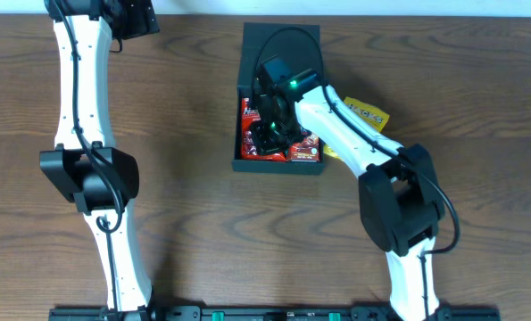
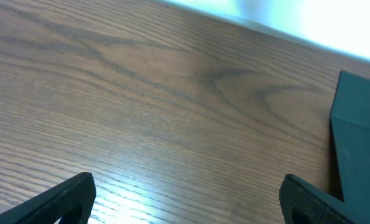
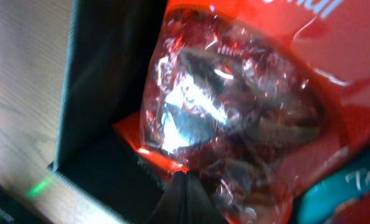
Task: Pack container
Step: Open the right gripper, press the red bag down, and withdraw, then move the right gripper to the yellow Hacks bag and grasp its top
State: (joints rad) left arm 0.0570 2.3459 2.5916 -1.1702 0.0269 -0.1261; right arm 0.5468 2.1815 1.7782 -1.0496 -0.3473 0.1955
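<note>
Right gripper (image 1: 267,134) reaches down inside the dark teal-green square cardboard container (image 1: 240,98), low over the red packs at the box's near end. In the right wrist view its two dark fingers (image 3: 183,196) come together to a single point with only a thin line between them, so it is closed or very nearly so. The tips touch the lower edge of a glossy red plastic snack pack with a clear crinkled window (image 3: 234,112); whether any film is pinched between them cannot be told. The container's dark wall (image 3: 97,81) stands just to the left of the pack in that view, with bare wood beyond it.

The container sits on the brown wood-grain worktop (image 1: 185,178), close to the far edge and a little right of centre. Its top is open, and its far half is dark. Red snack packs (image 1: 250,125) lie along its floor, partly hidden by the right arm. A flat yellow packet (image 1: 365,113) lies on the worktop just beside the container's right wall, partly under that arm.

Left gripper (image 1: 131,18) hangs near the far-left corner of the worktop, well apart from the container. In its own wrist view the left gripper (image 2: 186,180) is spread wide with nothing between its fingers, only wood below, and a corner of the container (image 2: 359,137) shows at the right edge
</note>
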